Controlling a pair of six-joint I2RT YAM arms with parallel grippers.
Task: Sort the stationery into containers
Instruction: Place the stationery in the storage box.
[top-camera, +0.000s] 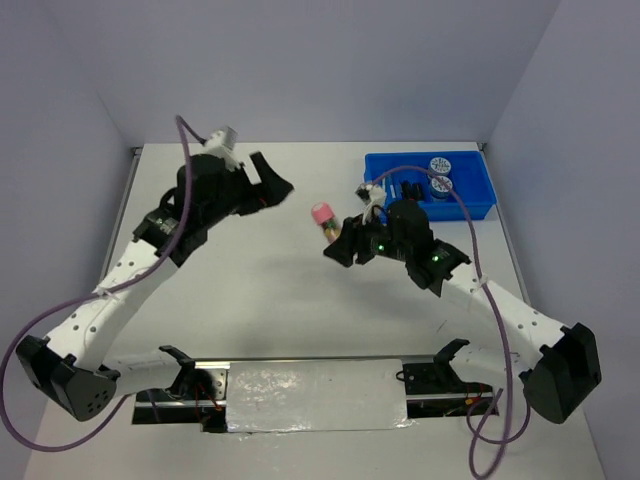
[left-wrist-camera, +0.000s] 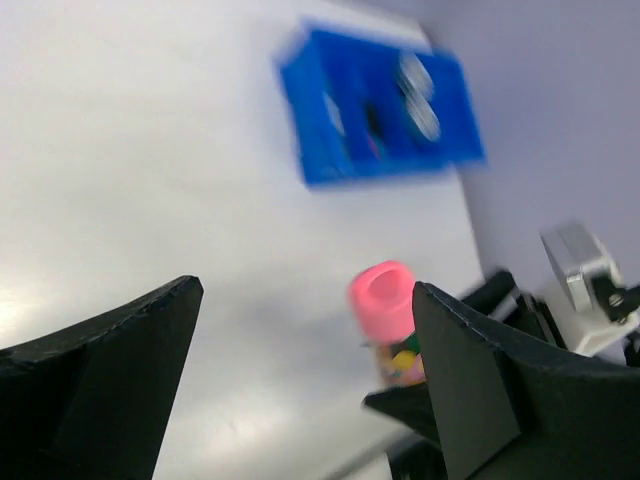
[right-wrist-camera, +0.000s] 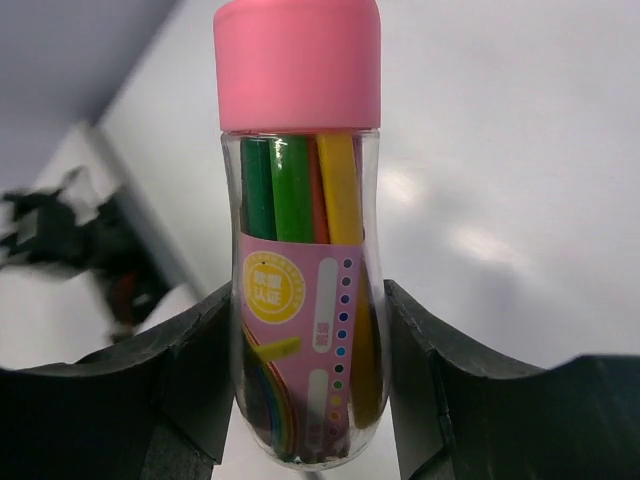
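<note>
My right pincer (right-wrist-camera: 310, 310) grips the pink-capped bottle (top-camera: 322, 214) by its body at mid-frame, presumably to carry it to the blue tray (top-camera: 470, 211) at upper right; my left pincer (left-wrist-camera: 305, 288) hangs open, empty.

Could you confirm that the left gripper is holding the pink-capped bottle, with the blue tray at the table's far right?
Not quite: the right gripper, not the left, holds the bottle, as the right wrist view shows. The tray is indeed at the far right.

A robotics lab cell: white table (top-camera: 300, 300), plain pale walls (top-camera: 300, 60) (two robot arms (top-camera: 110, 290) bolted on).
</note>
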